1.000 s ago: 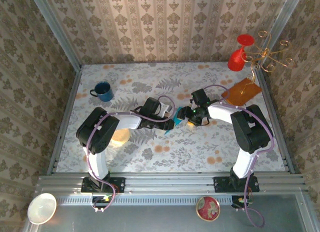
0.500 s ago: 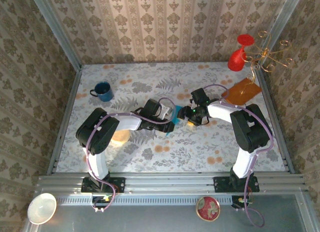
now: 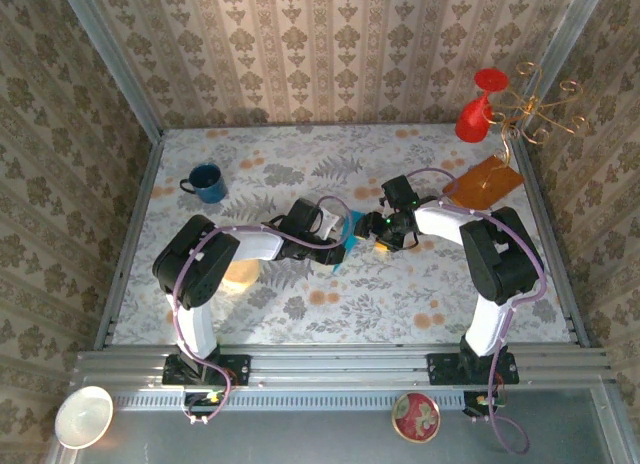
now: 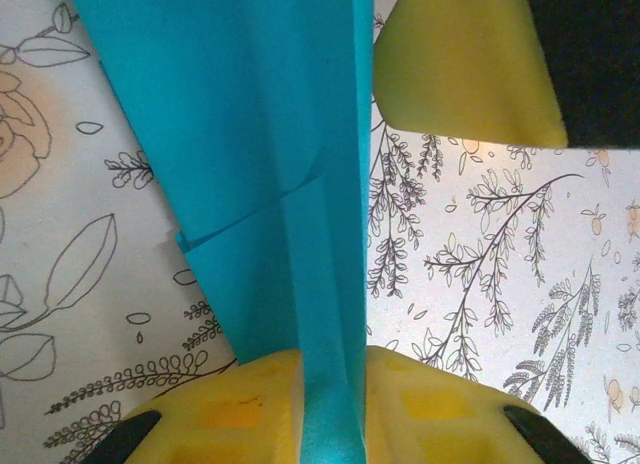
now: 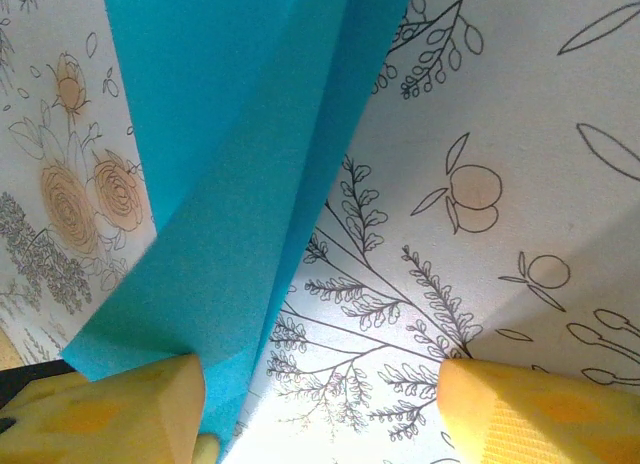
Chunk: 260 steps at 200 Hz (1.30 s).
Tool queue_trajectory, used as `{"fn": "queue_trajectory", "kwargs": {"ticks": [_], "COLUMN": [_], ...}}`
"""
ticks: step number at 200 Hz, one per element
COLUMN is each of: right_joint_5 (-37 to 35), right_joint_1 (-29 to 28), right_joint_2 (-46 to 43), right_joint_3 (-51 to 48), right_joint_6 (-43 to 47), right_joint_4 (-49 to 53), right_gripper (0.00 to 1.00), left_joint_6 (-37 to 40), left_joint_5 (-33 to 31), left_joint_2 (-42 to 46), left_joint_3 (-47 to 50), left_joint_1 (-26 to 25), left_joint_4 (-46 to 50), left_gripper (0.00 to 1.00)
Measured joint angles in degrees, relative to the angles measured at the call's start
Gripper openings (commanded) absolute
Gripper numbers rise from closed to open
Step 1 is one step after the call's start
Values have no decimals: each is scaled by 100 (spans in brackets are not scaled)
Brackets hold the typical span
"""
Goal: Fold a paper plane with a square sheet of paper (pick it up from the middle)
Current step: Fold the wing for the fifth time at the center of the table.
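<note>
Both arms reach inward, left gripper (image 4: 332,374) pinched on the folded paper (image 4: 250,134), right gripper (image 5: 320,394) spread wide.

Teal-blue paper (image 4: 250,134) partly folded, overlapping layers, creased ridge raised, mid-table.

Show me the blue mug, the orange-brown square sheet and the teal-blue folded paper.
blue mug (image 3: 207,181), top view, open top.
orange-brown square sheet (image 3: 482,184), top view, sheet's middle.
teal-blue folded paper (image 4: 240,104), left wrist view, broad flat panel.
</note>
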<state>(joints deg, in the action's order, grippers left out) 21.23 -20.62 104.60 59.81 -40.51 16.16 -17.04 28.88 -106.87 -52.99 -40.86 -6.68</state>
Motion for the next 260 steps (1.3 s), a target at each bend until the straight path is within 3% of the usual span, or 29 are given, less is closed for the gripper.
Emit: {"fn": "queue_trajectory", "kwargs": {"ticks": [109, 260], "right_joint_5": [356, 345], "right_joint_1": [107, -72], "right_joint_2": [-546, 575], "right_joint_3": [-328, 748], "right_joint_6": [1237, 1797], "right_joint_4": [-413, -15], "right_gripper": [68, 71], "left_joint_6": [-142, -579], "left_joint_5": [542, 1189], "left_joint_2": [-76, -295], "left_joint_3": [269, 306], "left_joint_1": [240, 501], "left_joint_4": [-636, -999], "left_gripper": [16, 11]}}
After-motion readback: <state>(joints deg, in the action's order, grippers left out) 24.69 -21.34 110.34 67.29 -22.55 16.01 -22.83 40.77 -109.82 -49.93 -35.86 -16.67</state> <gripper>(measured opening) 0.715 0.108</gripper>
